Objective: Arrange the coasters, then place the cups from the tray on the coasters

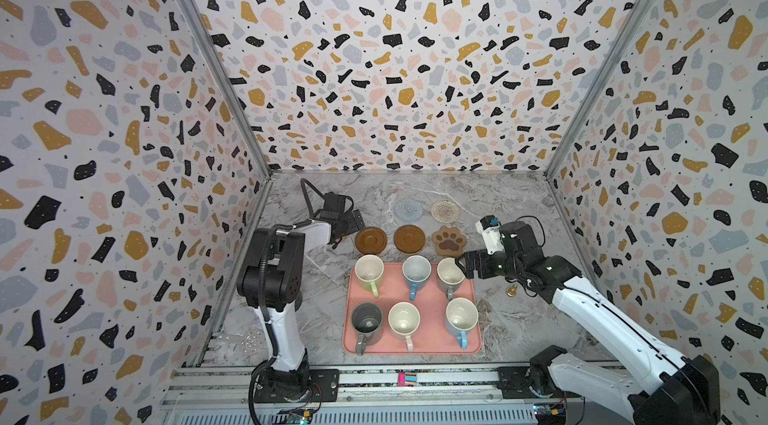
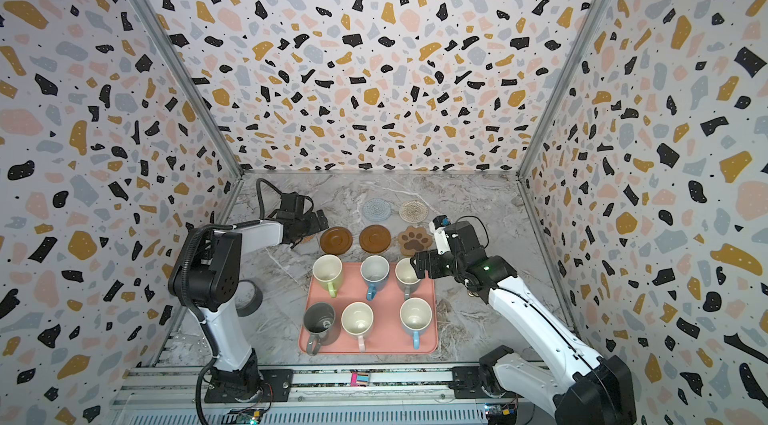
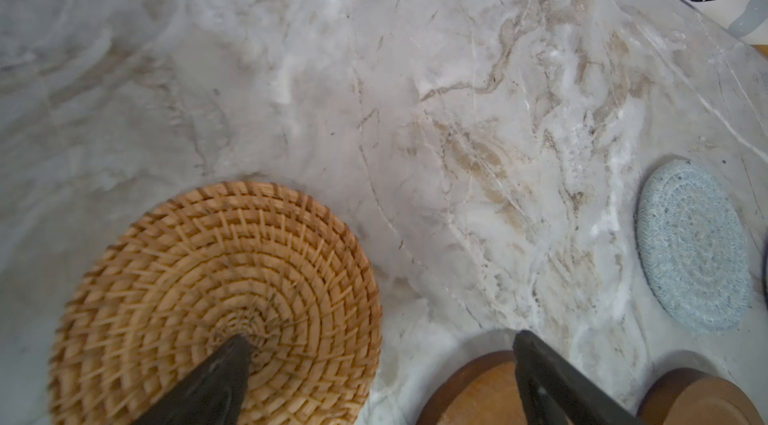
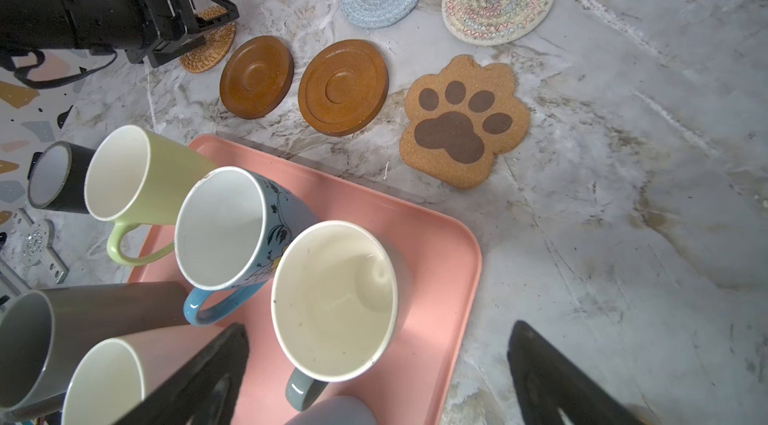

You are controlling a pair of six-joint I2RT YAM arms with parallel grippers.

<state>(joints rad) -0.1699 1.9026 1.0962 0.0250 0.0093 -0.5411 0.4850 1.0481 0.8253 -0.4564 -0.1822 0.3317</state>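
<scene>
The salmon tray (image 1: 430, 310) carries several cups: light green (image 1: 368, 272), blue (image 1: 416, 272) and light grey (image 1: 449, 275) at the back, and dark grey (image 1: 366, 321), pale pink (image 1: 403, 321) and blue (image 1: 461, 319) in front. Behind the tray lie two wooden discs (image 1: 370, 240) (image 1: 409, 238), a paw coaster (image 1: 449, 241), a blue-grey round (image 1: 408, 209) and a cream round (image 1: 446, 211). My left gripper (image 3: 380, 337) stands open, with one tip over the tan woven coaster (image 3: 216, 302) and the other over a wooden disc (image 3: 478, 394). My right gripper (image 4: 378, 326) hangs open above the light grey cup (image 4: 332, 298) and holds nothing.
Patterned walls close in the marble table on three sides. A black tape roll (image 2: 249, 298) lies by the left arm's base and a perforated metal disc (image 1: 252, 340) sits at the front left. A small brass object (image 1: 511, 290) stands right of the tray. A metal rail runs along the front.
</scene>
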